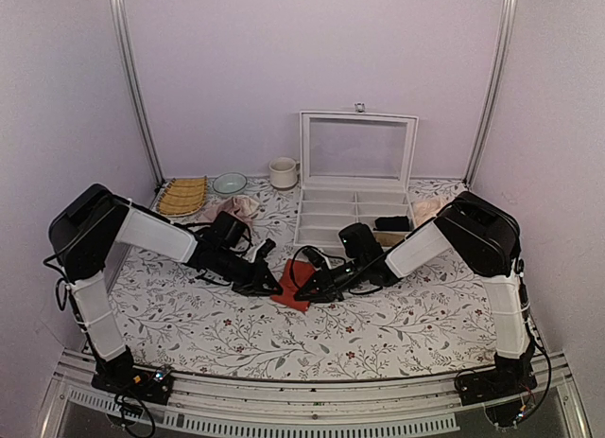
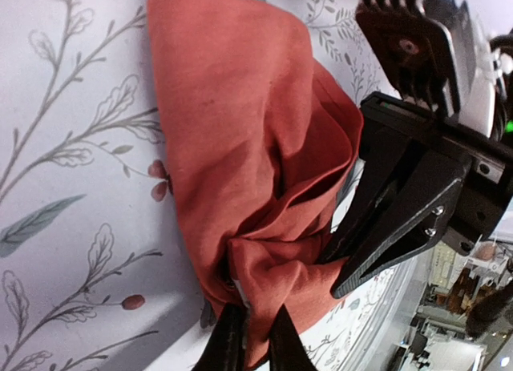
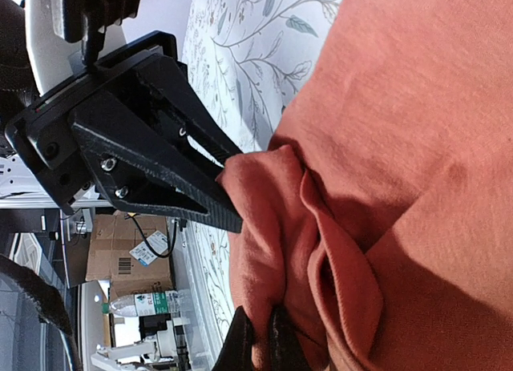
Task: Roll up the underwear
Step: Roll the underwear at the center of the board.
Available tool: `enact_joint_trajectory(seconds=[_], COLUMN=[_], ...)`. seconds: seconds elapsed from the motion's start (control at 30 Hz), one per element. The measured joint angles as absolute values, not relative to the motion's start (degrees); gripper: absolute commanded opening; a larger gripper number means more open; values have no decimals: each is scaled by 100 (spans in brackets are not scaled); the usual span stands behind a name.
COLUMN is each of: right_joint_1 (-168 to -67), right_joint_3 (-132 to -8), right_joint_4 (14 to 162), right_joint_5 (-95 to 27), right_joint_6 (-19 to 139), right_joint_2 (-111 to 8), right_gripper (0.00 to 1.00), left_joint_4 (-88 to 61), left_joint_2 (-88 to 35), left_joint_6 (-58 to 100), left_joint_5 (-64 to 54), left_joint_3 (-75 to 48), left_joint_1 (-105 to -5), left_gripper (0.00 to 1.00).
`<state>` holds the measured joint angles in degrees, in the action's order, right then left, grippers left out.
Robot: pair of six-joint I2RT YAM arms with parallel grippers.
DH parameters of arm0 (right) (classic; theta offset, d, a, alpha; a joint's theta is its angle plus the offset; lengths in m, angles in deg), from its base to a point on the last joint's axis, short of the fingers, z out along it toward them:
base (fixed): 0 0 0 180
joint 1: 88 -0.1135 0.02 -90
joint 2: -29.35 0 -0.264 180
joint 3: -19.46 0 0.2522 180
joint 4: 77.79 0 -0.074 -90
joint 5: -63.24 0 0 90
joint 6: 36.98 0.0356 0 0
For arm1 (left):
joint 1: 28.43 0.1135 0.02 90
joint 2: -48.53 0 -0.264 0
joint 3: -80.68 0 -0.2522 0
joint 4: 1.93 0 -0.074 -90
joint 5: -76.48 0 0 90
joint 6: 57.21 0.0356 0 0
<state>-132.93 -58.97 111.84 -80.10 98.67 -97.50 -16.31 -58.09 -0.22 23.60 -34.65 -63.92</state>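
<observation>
Camera overhead: underwear is a small red-orange bundle on the floral table, about mid-table, in front of the white compartment box whose lid stands open. Both arms reach in low and meet at it. Left gripper is at its left edge, right gripper at its right edge. Jaw gaps are too small to read from here. At the back left are a woven mat, a bowl, a mug and a pink cloth. A beige cloth lies beside the box on the right.

Left wrist: left gripper has its fingers drawn narrow, with a pinch of red-orange fabric caught between them at the bottom edge of frame. The cloth is bunched and folded over itself and lies on the table. Right gripper comes in from the right, tips touching the same bunched end.

Right wrist: right gripper is also narrow, with a fold of the fabric squeezed between its fingers. Left gripper faces it from the left, its tips on a raised ridge of cloth just beside that fold. The rest of the fabric fills the right side of frame, wrinkled near both grips.
</observation>
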Motion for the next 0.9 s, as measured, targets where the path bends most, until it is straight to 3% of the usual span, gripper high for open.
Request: enact_joint_trajectory(seconds=[0.3, 0.47, 0.6, 0.9], right_joint_1=[-13282, -13280, -13276, -13411], right_joint_3=[-5927, -5960, -5967, -6019], right_joint_4=[11090, 11001, 10894, 9930], right_joint_5=[-8038, -8036, -7968, -6954], right_joint_6=[9830, 9743, 9520, 8682], right_joint_2=[-9750, -9747, -9656, -9109], right_gripper=[0, 21, 32, 37], left_joint_4=[-1815, -1878, -1948, -2093], left_joint_2=[-5864, -5866, -5875, -5917], left_joint_6=[-13, -16, -16, -13], left_joint_5=[2398, 2393, 2382, 2376], left_joint_3=[-3303, -3277, -3240, -3139], left_joint_1=[-6383, -6383, -6383, -6385], left_gripper=[0, 0, 0, 0])
